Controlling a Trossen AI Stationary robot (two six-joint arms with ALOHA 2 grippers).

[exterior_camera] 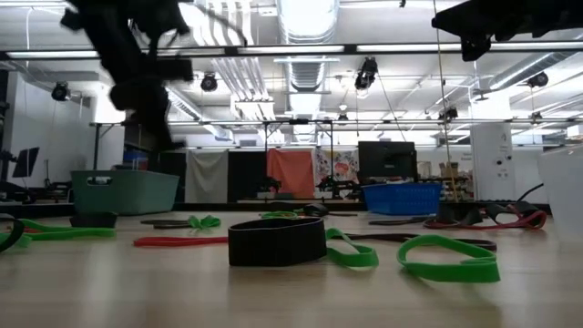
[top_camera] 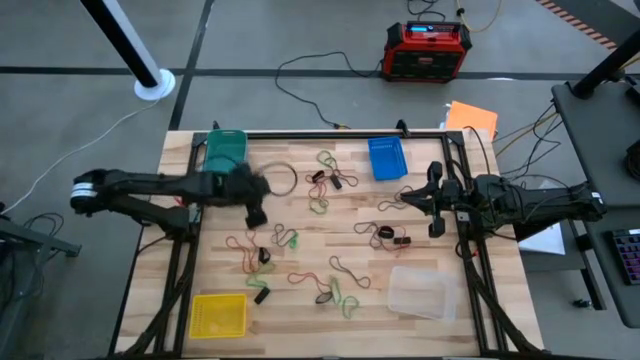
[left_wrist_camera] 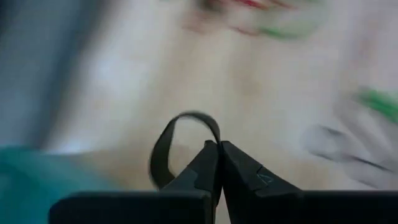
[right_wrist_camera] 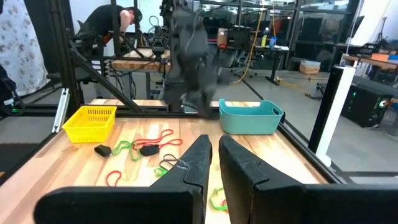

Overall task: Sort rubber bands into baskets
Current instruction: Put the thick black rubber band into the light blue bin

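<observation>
A black rubber band (left_wrist_camera: 163,151) is pinched in the left hand (top_camera: 258,217), fingers closed on it so the loop stands out beyond the tips; in the high view it shows as a grey ring just right of the teal basket (top_camera: 225,149). Many more rubber bands (top_camera: 335,292), red, green and black, lie scattered over the middle of the tabletop (top_camera: 300,265), too tangled to count exactly. There are four baskets: teal at the far left, blue (top_camera: 387,158) at the far right, yellow (top_camera: 218,316) at the near left, clear (top_camera: 418,291) at the near right. The left arm reaches in from the left, raised beside the teal basket. The right hand (top_camera: 436,228) hangs at the right edge, fingers nearly together, holding nothing. No writing is readable
</observation>
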